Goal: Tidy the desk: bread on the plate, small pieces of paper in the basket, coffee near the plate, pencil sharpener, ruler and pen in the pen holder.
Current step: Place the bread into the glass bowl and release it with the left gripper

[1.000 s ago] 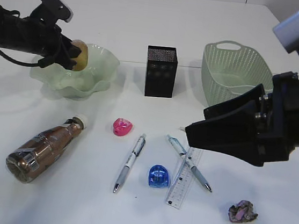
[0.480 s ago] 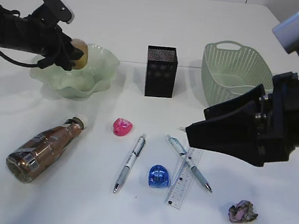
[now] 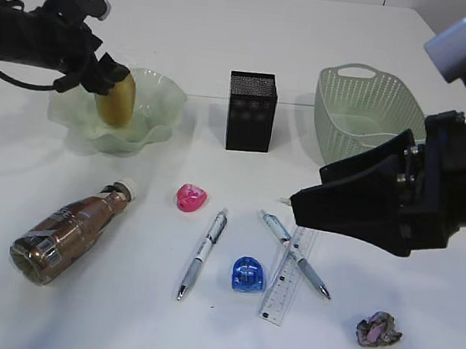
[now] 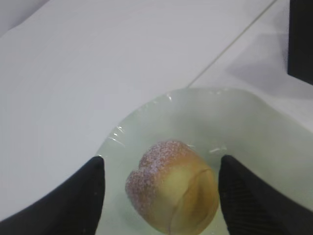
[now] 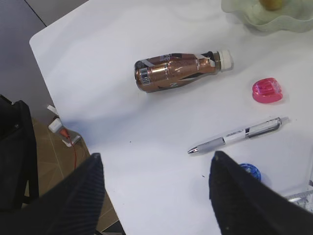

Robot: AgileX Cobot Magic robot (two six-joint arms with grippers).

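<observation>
Compared with the earlier exterior frames, the bread has been let go by the left gripper and now lies inside the plate, just below the parted fingertips; the arm has lifted slightly. Everything else on the desk is unchanged.

Exterior view: The right gripper is held open and empty above the desk. Just below its tips lie a pen and the ruler; a second pen, a blue pencil sharpener and a pink pencil sharpener lie further to its side. The crumpled paper lies beneath the arm, nearer the camera. The pen holder and the basket stand beyond the gripper. The coffee lies on its side well apart from it.

Left wrist view: The bread is seen between the open fingers, touching neither, resting in the plate.

Right wrist view: Between the open fingers, the coffee and one pen are seen ahead.

Handling, as judged: The coffee bottle is rigid, smooth and probably fairly heavy, so it may roll; a grasp across the mid-body is advised. The ruler is thin, stiff and flat against the desk, so it is best taken by an edge.
</observation>
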